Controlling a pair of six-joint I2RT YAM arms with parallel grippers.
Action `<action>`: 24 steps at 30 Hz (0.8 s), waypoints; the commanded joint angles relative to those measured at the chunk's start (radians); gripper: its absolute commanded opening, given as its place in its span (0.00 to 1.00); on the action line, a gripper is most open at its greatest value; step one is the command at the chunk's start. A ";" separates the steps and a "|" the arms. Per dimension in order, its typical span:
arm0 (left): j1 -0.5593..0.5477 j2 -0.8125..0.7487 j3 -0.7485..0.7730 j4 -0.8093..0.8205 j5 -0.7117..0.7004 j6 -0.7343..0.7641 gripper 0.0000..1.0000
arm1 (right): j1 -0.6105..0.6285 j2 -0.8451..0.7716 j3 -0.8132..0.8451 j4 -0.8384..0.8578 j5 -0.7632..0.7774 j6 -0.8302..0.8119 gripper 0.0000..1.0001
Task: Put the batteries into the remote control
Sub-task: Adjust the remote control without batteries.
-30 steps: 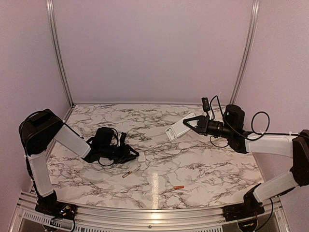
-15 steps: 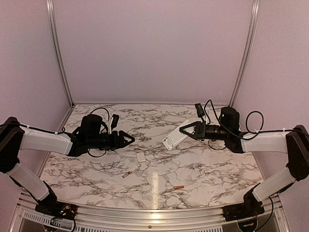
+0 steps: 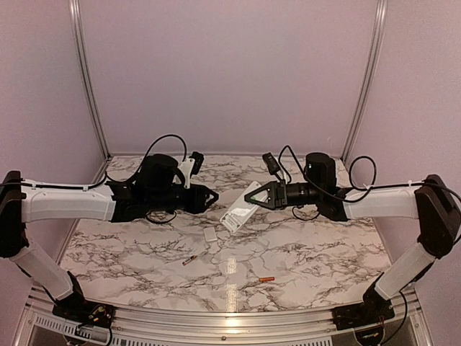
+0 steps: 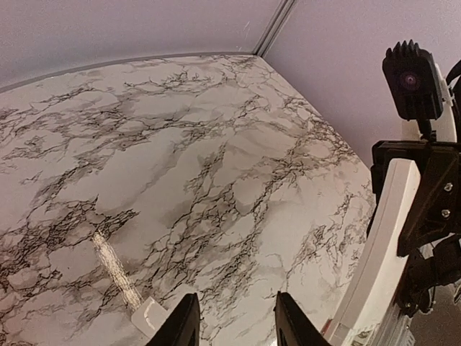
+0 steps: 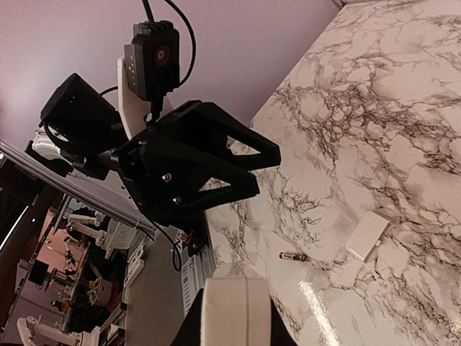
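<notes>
Clamped in the right hand [image 3: 255,197], the remote control [image 3: 236,212] could be knocked loose if bumped by the narrowly parted, empty left hand [image 3: 214,196] opposite.

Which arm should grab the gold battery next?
Left. The left gripper is empty and on the gold battery's side; the right gripper is shut on the remote.

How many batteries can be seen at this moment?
2. The gold battery lies on the table left of centre, near the front; the orange-red battery lies to its right, closer to the front edge. Any inside the remote control would be hidden.
</notes>
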 commanded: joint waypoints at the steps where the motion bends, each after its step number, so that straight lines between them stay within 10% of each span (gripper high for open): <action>1: -0.048 0.062 0.046 -0.183 -0.145 0.079 0.35 | 0.016 0.025 0.060 -0.029 -0.007 -0.015 0.00; 24: -0.197 0.184 0.174 -0.190 -0.053 0.151 0.24 | 0.017 0.068 0.090 0.028 0.031 0.042 0.13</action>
